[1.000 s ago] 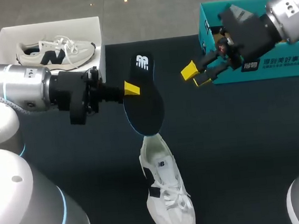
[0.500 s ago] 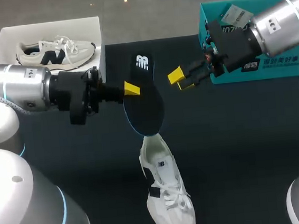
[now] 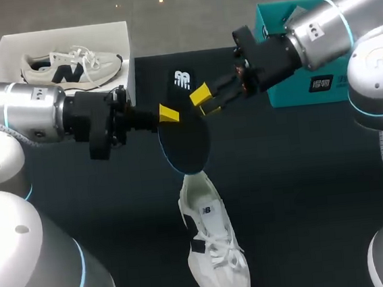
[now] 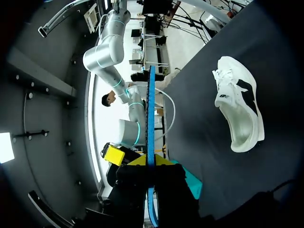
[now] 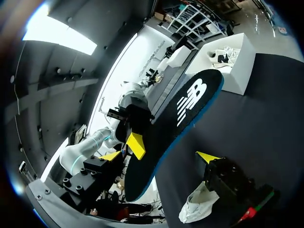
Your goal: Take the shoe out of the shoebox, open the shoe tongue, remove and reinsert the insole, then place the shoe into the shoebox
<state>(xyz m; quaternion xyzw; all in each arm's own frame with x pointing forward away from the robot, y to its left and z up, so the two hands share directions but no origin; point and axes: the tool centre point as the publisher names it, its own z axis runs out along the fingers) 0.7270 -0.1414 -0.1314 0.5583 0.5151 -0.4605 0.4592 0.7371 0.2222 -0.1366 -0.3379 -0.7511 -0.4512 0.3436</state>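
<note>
Above the table [image 3: 303, 173], left gripper [image 3: 168, 114] pinches insole [image 3: 186, 140] at its 9 o'clock; spread right gripper [image 3: 205, 101] at 2 o'clock should clamp the rim squarely before left releases.

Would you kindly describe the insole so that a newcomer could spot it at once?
Over the middle of the dark table, near the lone white shoe, the left claw holds the insole. It alone is a flat black sole shape with a blue edge and white logo.
</note>
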